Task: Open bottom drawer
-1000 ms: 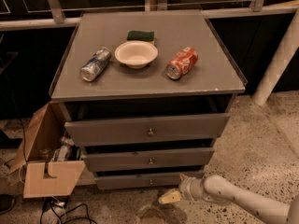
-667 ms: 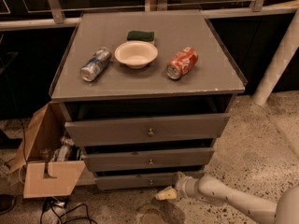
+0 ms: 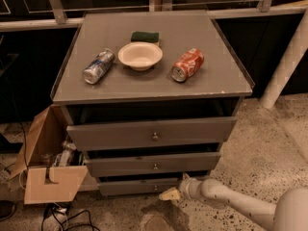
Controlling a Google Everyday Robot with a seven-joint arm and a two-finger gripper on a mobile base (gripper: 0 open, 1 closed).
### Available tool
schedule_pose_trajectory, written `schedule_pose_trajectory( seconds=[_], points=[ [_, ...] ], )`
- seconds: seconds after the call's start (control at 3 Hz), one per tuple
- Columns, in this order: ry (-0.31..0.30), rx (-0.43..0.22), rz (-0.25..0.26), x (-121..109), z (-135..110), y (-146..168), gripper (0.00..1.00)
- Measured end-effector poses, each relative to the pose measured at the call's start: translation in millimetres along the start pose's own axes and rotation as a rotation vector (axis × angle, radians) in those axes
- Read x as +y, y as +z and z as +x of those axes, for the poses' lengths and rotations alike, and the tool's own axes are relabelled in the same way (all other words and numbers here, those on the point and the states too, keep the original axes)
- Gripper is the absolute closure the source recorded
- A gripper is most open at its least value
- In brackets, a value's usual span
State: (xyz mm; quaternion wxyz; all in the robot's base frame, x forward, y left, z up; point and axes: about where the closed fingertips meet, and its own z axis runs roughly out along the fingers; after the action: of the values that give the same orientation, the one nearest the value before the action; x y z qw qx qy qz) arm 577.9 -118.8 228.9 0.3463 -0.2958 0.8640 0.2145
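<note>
Speckled floor (image 3: 269,143) lies under a grey cabinet (image 3: 144,134), and my gripper (image 3: 169,194) is low down at its foot. It is spread, not pressed together. Just left of the gripper, very close to it, is the knob (image 3: 155,187) of the bottom drawer (image 3: 130,187). I judge the task is at its beginning: the drawer does not look pulled out, so the grasp and the whole pull remain. Its front panel has the long axis running left to right and faces the camera, so I expect the pull goes that way.
</note>
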Motion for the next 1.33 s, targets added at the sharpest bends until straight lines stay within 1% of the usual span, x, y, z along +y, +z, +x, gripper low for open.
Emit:
schedule_pose_trajectory(
  seconds=[0.33,0.67,1.0,1.33],
  points=[
    [0.000,0.000,-0.001,0.1,0.1,0.4,0.00],
    [-0.007,0.008,-0.026,-2.3,3.2,20.0,0.00],
    [-0.003,0.048,-0.054,4.7,19.1,33.0,0.00],
    [0.000,0.063,-0.061,4.9,19.8,21.9,0.00]
  ],
)
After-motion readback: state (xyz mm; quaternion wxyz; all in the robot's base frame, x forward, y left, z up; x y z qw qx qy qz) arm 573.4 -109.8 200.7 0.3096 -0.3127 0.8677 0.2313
